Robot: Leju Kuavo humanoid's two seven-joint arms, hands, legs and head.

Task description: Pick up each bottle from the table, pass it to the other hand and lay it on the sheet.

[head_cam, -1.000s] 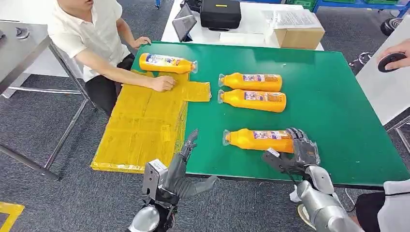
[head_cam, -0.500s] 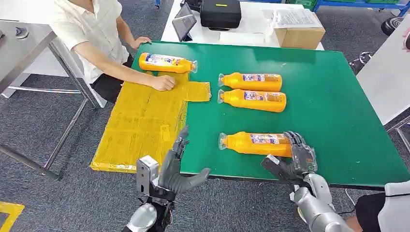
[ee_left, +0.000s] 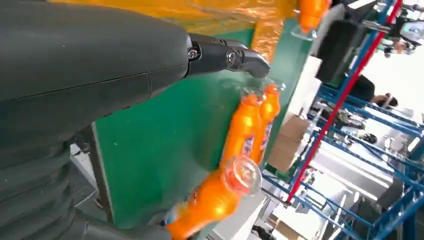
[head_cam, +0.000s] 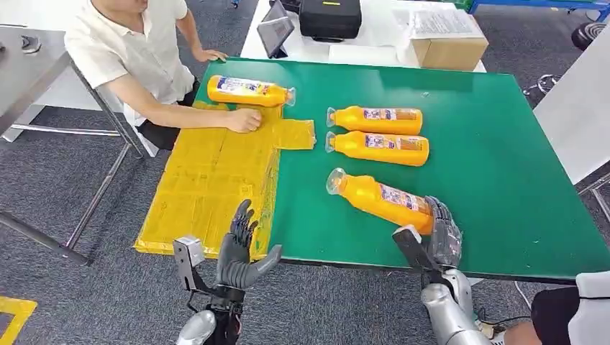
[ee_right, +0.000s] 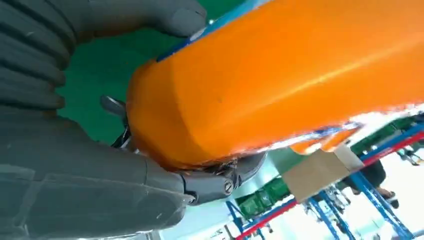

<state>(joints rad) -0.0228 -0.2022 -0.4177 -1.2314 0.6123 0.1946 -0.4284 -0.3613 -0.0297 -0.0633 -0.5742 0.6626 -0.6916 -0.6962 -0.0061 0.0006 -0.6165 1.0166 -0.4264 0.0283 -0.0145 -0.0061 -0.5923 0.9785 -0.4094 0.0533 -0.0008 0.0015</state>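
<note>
Two spare bottles (head_cam: 376,119): side by side, mid-table (head_cam: 496,165)
Right robot hand (head_cam: 440,241): gripping tilted bottle (head_cam: 381,199)
Left robot hand (head_cam: 239,248): spread, holding nothing
Person's hand (head_cam: 243,120): on sheet (head_cam: 208,187)

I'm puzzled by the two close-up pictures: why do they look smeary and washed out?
Right wrist view: the held bottle sits so close that it blurs; the background is overexposed. Left wrist view: the bottle's cap end is soft, and the bright hall behind glares.

Four orange bottles: one (head_cam: 385,202) in the right hand (head_cam: 437,241), two (head_cam: 375,120) (head_cam: 379,147) side by side beyond it, one (head_cam: 249,90) far past the left hand (head_cam: 237,251). One yellow sheet (head_cam: 212,183).
</note>
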